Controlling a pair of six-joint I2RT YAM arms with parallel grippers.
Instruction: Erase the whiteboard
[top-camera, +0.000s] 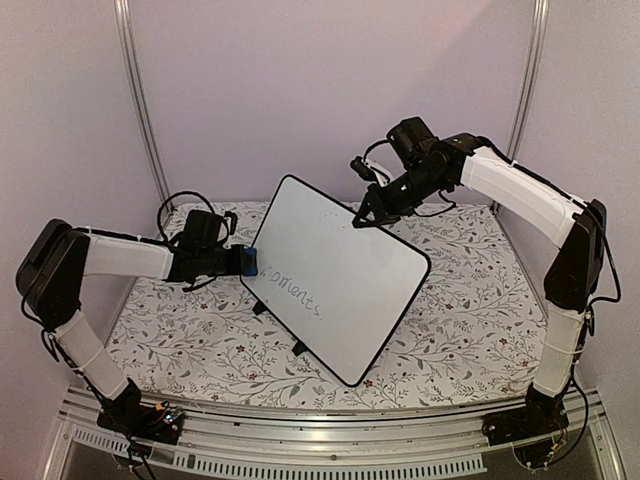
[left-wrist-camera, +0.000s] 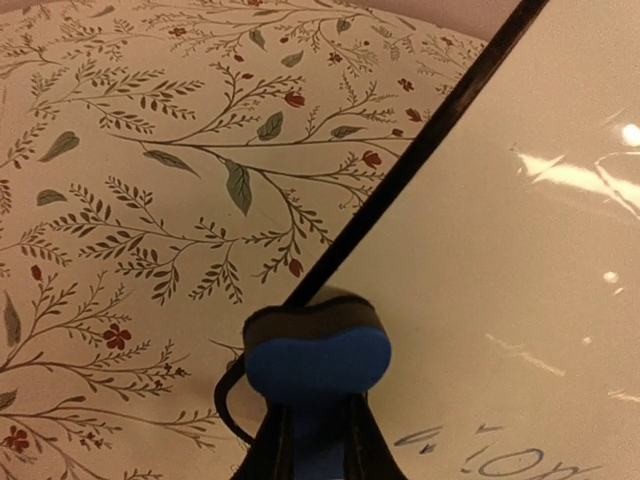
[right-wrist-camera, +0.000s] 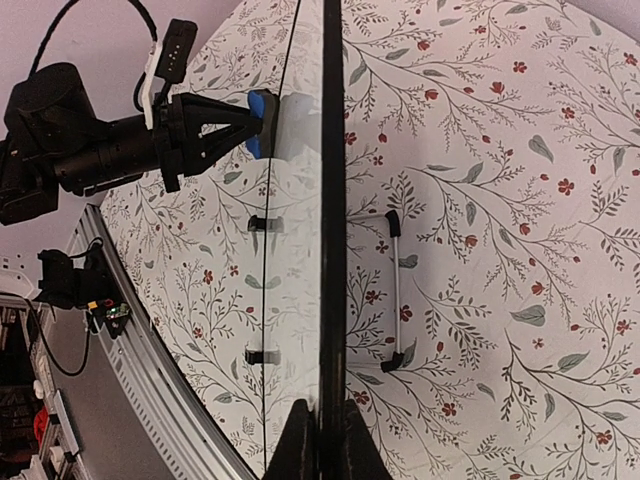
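The whiteboard (top-camera: 335, 285) stands tilted on the floral table (top-camera: 170, 335), one corner nearest the arm bases. At its left edge, beside the grey handwriting (top-camera: 295, 292), the left gripper (top-camera: 244, 263) pinches a blue eraser (left-wrist-camera: 316, 362) that touches the board. Farther back, the right gripper (right-wrist-camera: 323, 425) is clamped on the board's top edge, with the black frame between its fingers.

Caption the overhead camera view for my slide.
Left gripper holds a blue eraser at the whiteboard edge, near grey writing; right gripper clamps its upper edge.
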